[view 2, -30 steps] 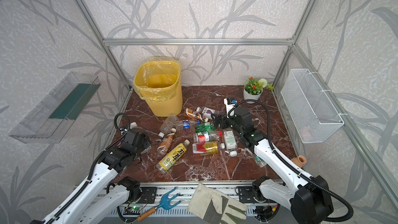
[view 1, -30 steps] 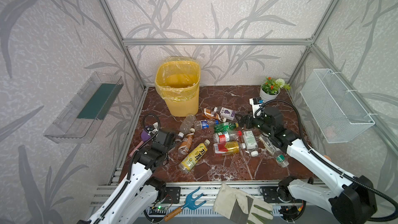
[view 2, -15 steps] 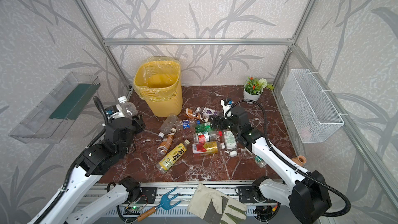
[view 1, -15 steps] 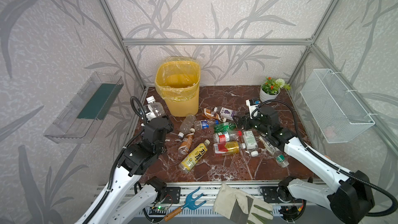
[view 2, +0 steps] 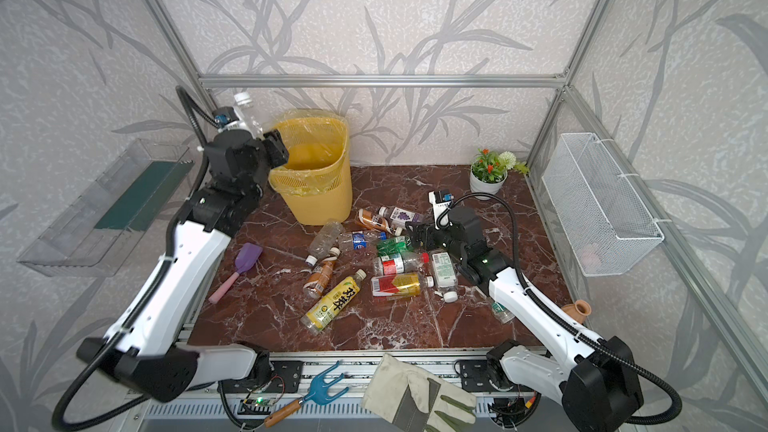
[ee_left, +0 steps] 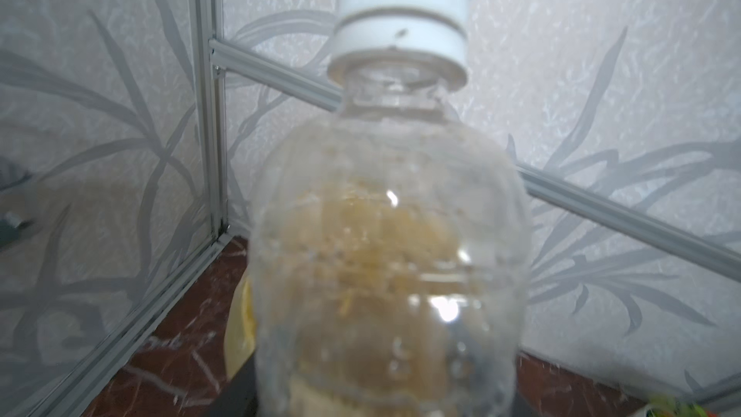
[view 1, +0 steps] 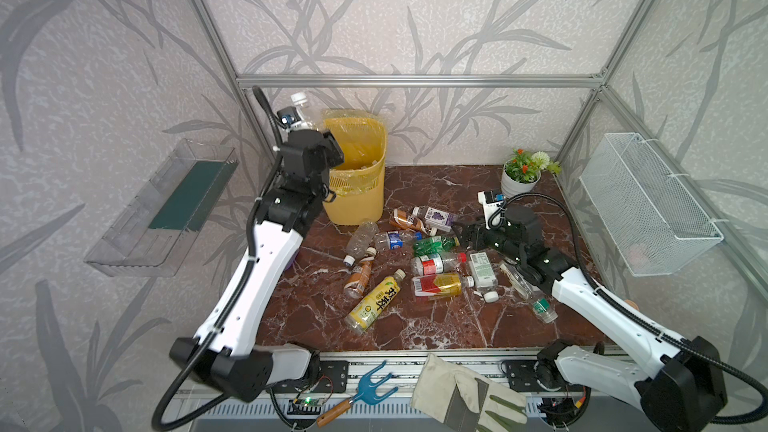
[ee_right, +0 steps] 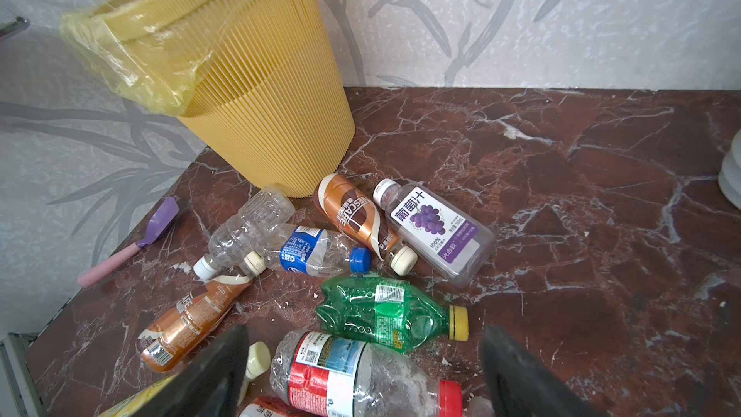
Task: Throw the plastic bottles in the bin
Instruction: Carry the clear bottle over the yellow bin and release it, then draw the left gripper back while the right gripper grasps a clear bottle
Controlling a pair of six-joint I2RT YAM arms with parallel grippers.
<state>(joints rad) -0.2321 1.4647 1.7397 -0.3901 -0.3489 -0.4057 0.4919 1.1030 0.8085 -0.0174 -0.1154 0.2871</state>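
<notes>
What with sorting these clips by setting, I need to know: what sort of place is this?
Probably a robot test booth: an aluminium frame holds wallpapered panels, the left arm and right arm are mounted on a front rail, and plastic bottles lie scattered beside a bin on a marble-look tabletop.

The left arm (view 1: 257,280) and right arm (view 1: 615,317) both wear glossy white shells dotted with small dark holes, joined by chunky black joints and bases. A ribbed black cable hose (view 1: 540,196) runs off each wrist. The right end effector (ee_right: 361,375) has matte black wedge fingers (ee_right: 216,371).
</notes>
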